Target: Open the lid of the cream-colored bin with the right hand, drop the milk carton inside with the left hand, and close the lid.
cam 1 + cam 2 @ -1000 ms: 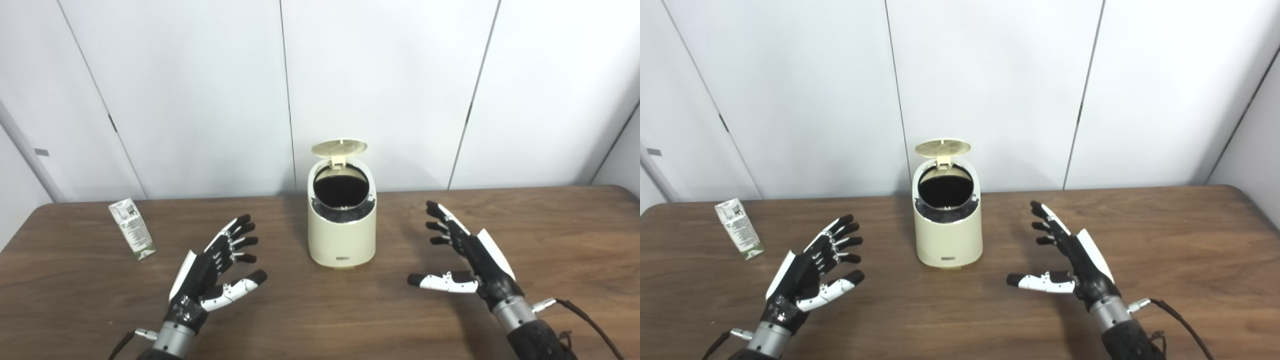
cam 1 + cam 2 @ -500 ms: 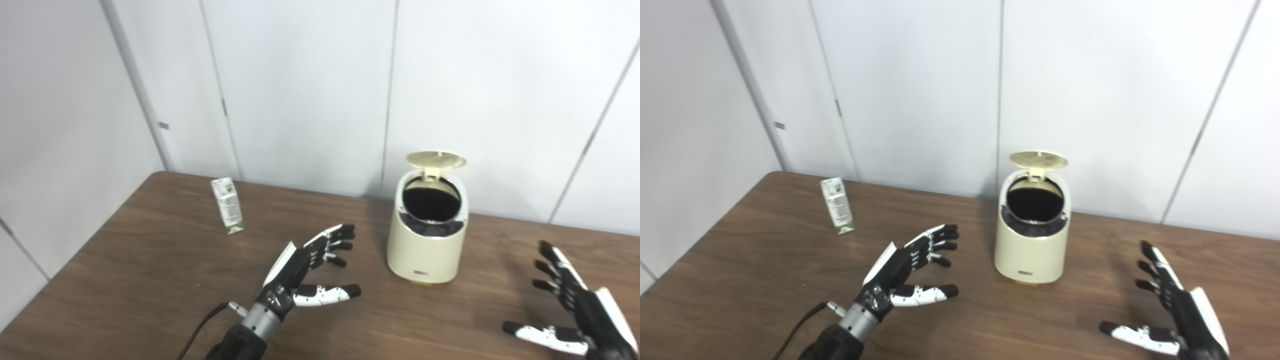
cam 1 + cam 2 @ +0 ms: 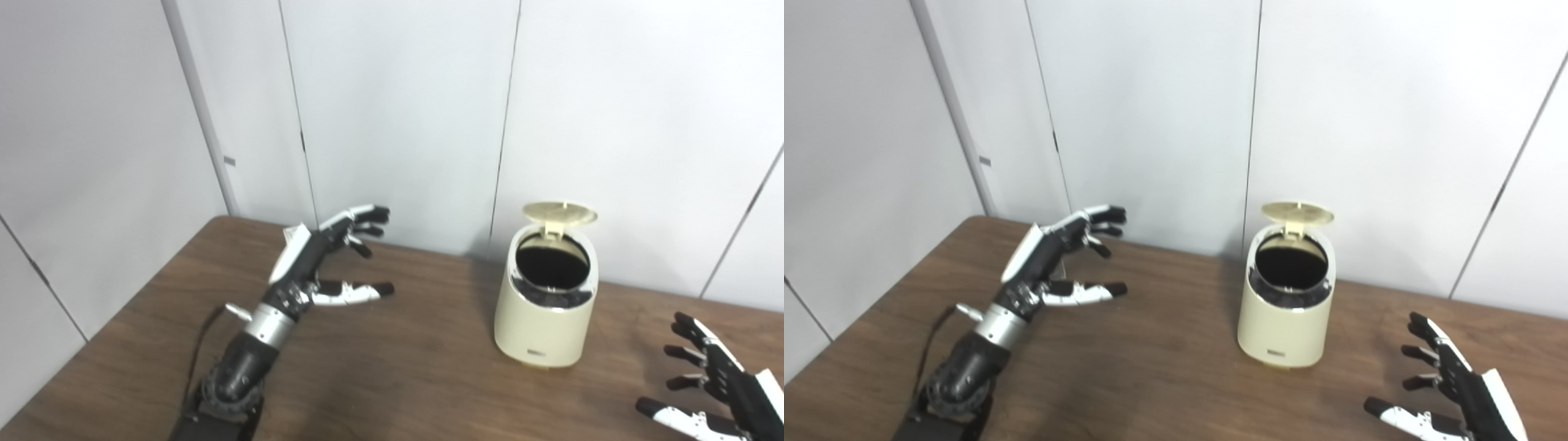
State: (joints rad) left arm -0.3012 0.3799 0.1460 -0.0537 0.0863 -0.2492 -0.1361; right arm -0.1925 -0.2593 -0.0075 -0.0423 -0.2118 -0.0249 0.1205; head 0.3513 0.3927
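Our left hand (image 3: 318, 257) hovers spread and empty, probably hiding the carton; our right hand (image 3: 1458, 392) waits spread beside the lid-up bin (image 3: 545, 306).

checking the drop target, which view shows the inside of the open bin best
The two eye views are nearly equal. The right eye view is slightly better: the bin sits nearer the picture's middle, its dark opening facing the camera below the raised lid. The left eye view shows the same opening, further right. Neither shows the bottom.
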